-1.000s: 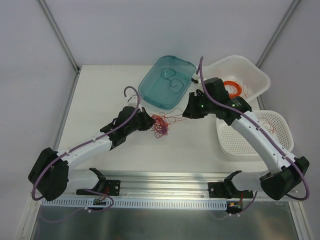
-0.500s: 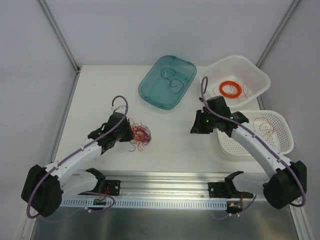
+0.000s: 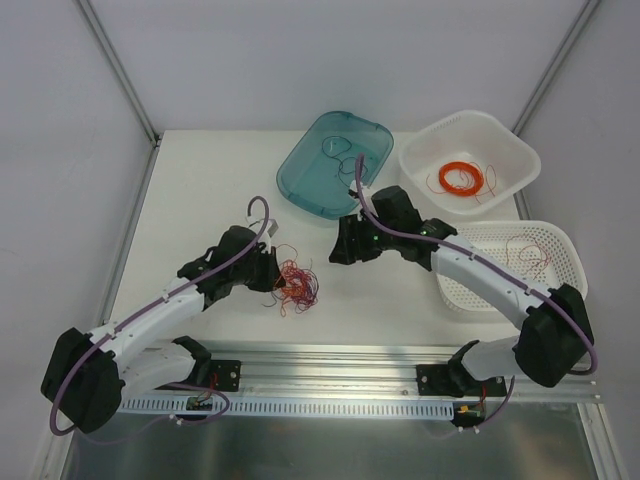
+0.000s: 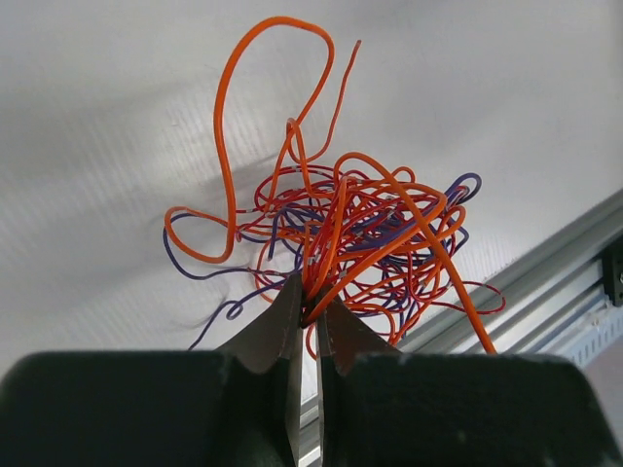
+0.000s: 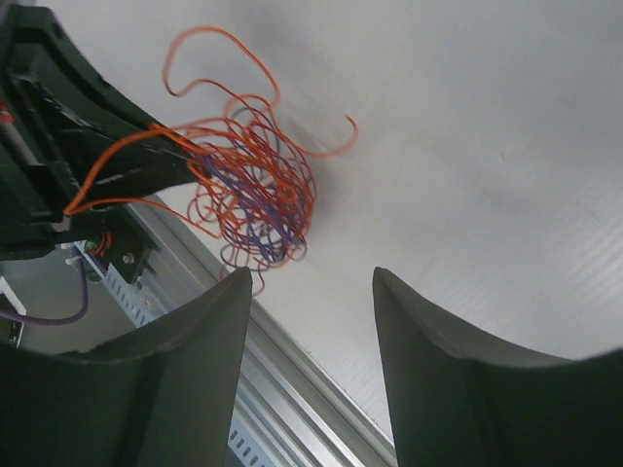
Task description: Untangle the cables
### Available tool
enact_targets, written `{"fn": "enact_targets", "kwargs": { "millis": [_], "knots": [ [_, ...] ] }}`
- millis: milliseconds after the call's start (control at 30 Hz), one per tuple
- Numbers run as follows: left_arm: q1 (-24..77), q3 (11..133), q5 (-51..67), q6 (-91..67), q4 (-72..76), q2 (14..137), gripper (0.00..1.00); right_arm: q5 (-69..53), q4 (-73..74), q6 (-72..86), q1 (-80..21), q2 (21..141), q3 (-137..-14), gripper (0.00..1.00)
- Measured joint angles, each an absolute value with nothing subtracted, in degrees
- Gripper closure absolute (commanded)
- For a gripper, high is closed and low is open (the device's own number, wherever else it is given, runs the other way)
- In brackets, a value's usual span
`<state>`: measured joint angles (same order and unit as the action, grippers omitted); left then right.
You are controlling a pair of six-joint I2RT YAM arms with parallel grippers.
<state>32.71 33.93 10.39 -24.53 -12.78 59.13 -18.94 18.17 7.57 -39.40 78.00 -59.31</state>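
The cables [image 3: 298,285] are a fist-sized wad of thin red, orange and dark blue-violet wires, hanging just above the table's near middle. My left gripper [image 3: 277,279] is shut on several strands at the wad's near side; in the left wrist view its tips [image 4: 310,306] pinch orange strands while the cables [image 4: 360,229] loop outward beyond them. My right gripper [image 3: 341,252] stands open and empty a little to the right of the wad. In the right wrist view its fingertips [image 5: 311,277] frame bare table, with the cables [image 5: 255,199] up and to the left.
A teal tray [image 3: 300,185] with two dark wire loops sits at the back. A white basket [image 3: 520,150] holds a flat orange coil [image 3: 462,178]. A second white basket [image 3: 480,290] with thin red wire lies right. An aluminium rail [image 3: 330,355] runs along the near edge.
My right gripper has opened and swung left toward the wad. My left gripper, still shut on the cables, drew back left and then came right and nearer the rail.
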Motion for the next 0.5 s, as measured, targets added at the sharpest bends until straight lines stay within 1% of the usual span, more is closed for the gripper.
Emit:
{"fn": "enact_targets", "kwargs": {
  "millis": [233,500],
  "knots": [
    [33.8,35.4,15.5,-22.9,-12.4,60.5,1.00,-24.6,9.9,4.7,-42.5,83.5,-61.9,0.43],
    [34.2,36.4,20.2,-21.4,-12.0,61.3,1.00,-30.6,7.1,0.8,-43.3,89.1,-65.1,0.42]
  ]
}}
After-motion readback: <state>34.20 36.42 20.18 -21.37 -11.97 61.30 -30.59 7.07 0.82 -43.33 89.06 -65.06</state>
